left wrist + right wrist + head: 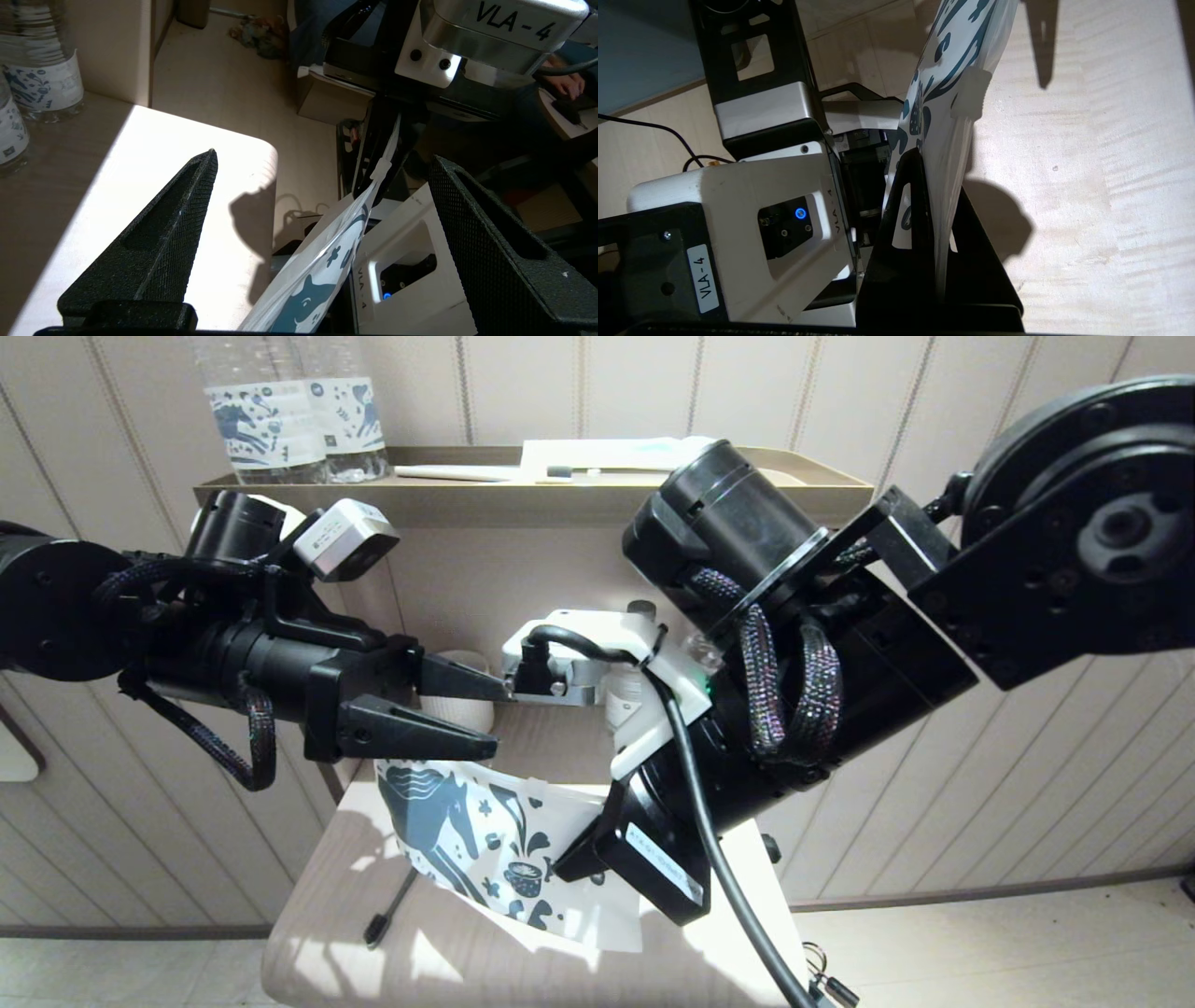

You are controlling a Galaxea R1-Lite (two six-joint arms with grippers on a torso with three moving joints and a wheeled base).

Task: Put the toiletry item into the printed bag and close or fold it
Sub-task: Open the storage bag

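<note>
The printed bag (467,831), white with a dark-blue horse, hangs tilted over the table, edge-on in the wrist views (322,270) (943,70). My right gripper (569,868) (941,177) is shut on its zip edge near the right end. A white zip slider (971,93) (383,165) sits on the bag's edge. My left gripper (495,717) (324,155) hovers open just above the bag's upper end, touching nothing. A thin dark stick with a small dark head (378,919) lies on the table under the bag's lower left; I cannot tell if it is the toothbrush.
The pale wooden table (327,971) has a rounded near-left corner. Behind it a raised shelf (523,499) carries two horse-labelled bottles (271,420) (42,70), a white-handled toothbrush (457,473) and a flat packet (607,453). A white cup (471,695) stands behind the left fingers.
</note>
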